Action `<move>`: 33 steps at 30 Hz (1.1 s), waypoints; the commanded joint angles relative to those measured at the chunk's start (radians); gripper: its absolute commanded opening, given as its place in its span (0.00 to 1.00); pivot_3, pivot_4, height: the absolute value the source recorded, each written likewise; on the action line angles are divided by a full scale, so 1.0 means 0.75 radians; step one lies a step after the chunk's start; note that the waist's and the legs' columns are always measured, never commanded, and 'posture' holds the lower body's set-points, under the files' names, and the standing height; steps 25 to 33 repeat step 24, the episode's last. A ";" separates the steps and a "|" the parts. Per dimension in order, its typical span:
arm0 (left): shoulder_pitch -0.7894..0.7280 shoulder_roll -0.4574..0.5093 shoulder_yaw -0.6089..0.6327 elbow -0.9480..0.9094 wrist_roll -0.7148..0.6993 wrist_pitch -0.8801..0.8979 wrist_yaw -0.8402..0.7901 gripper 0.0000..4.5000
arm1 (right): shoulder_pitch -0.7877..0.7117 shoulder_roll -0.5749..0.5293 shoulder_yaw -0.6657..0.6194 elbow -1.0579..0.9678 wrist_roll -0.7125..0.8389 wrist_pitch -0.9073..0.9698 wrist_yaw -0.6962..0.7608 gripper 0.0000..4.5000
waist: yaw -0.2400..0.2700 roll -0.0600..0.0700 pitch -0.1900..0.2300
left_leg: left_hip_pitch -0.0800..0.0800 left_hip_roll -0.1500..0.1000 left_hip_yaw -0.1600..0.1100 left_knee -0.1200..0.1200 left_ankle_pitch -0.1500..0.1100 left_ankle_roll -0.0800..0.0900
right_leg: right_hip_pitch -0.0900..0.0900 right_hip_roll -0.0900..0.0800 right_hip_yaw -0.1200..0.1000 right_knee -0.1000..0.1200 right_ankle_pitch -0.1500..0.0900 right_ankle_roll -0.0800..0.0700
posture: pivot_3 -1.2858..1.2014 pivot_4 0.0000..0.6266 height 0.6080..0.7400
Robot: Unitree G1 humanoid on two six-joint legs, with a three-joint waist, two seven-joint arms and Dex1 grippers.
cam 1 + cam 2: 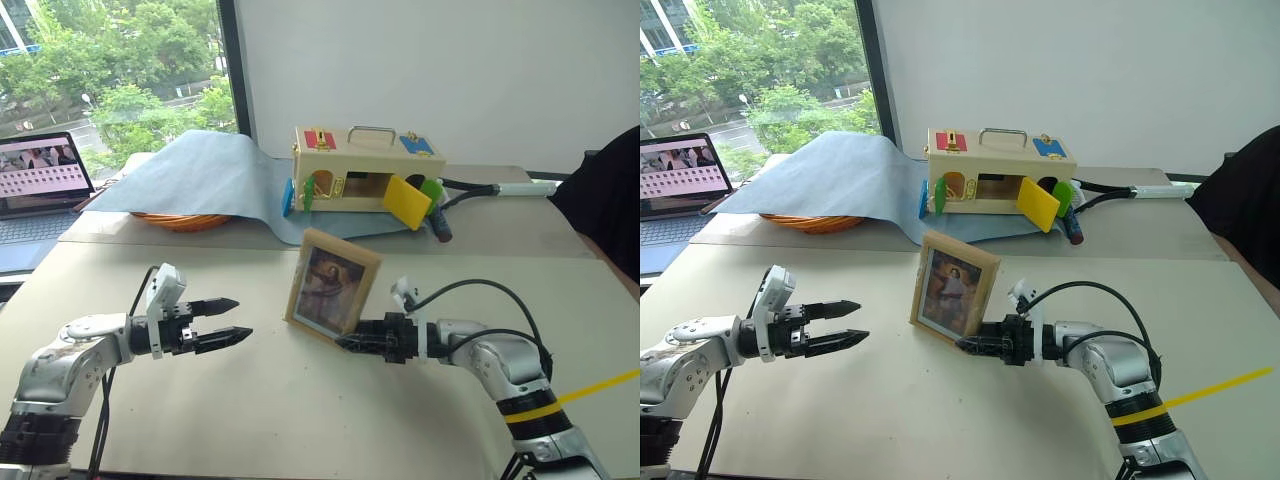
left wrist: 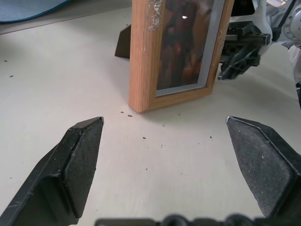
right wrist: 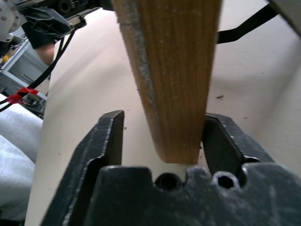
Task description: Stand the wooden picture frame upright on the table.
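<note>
The wooden picture frame (image 1: 333,285) stands upright on the table (image 1: 300,420), picture side facing me, leaning slightly back on its stand. My right gripper (image 1: 345,343) reaches in from the right at the frame's lower right corner. In the right wrist view the frame's edge (image 3: 174,70) sits between the jaws, with a clear gap on one side, so the gripper is open around it. My left gripper (image 1: 235,320) hovers low over the table to the left of the frame, open and apart from it, pointing at the frame (image 2: 174,47).
Behind the frame stand a wooden box (image 1: 365,170) with coloured flaps and a handle, and a blue-grey cloth (image 1: 200,175) draped over an orange coil (image 1: 185,220). A laptop (image 1: 35,180) is at far left. A person's dark sleeve (image 1: 610,200) shows at the right edge.
</note>
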 commanded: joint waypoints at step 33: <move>0.131 -0.224 -0.061 -0.006 0.337 -0.348 0.299 1.00 | 0.677 -0.094 -0.450 -0.643 -0.313 -0.559 -0.463 0.99 | 0.009 0.000 0.000 | 0.001 0.000 0.000 -0.001 0.000 0.001 | 0.004 0.000 0.000 -0.007 0.000 0.002 | 0.52 0.24 0.45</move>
